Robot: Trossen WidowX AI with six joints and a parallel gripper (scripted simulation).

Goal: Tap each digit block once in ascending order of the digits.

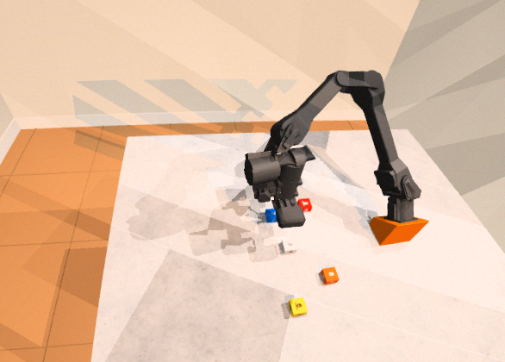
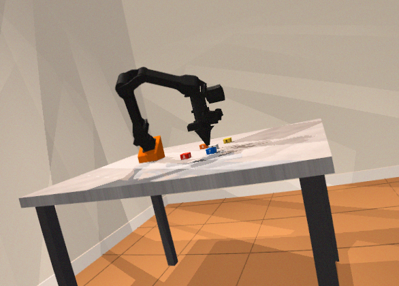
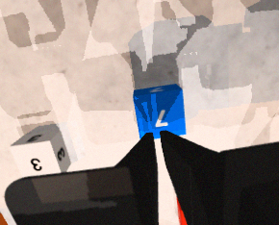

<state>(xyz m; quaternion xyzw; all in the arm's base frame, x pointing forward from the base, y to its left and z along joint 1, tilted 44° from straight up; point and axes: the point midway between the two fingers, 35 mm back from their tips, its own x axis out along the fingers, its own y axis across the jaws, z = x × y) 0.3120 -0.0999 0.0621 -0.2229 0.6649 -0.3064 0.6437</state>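
Observation:
My gripper (image 2: 208,144) (image 3: 157,138) is shut and empty, pointing down, its tips at the near edge of the blue block in the wrist view and just above it in the exterior view. Contact cannot be told. The blue block (image 1: 271,215) (image 2: 211,150) (image 3: 161,112) shows a 7. The white block (image 1: 288,246) (image 3: 36,159) shows a 3. The red block (image 1: 305,205) (image 2: 185,156) is on the base side of the blue one. The orange block (image 1: 330,276) (image 2: 203,146) and yellow block (image 1: 298,307) (image 2: 227,140) lie farther off, digits too small to read surely.
The blocks rest on the pale table (image 1: 151,302) (image 2: 272,156). The arm's orange base (image 1: 398,232) (image 2: 152,151) stands on it. In the top view the gripper body hides the fingertips and lies partly in front of the blue block.

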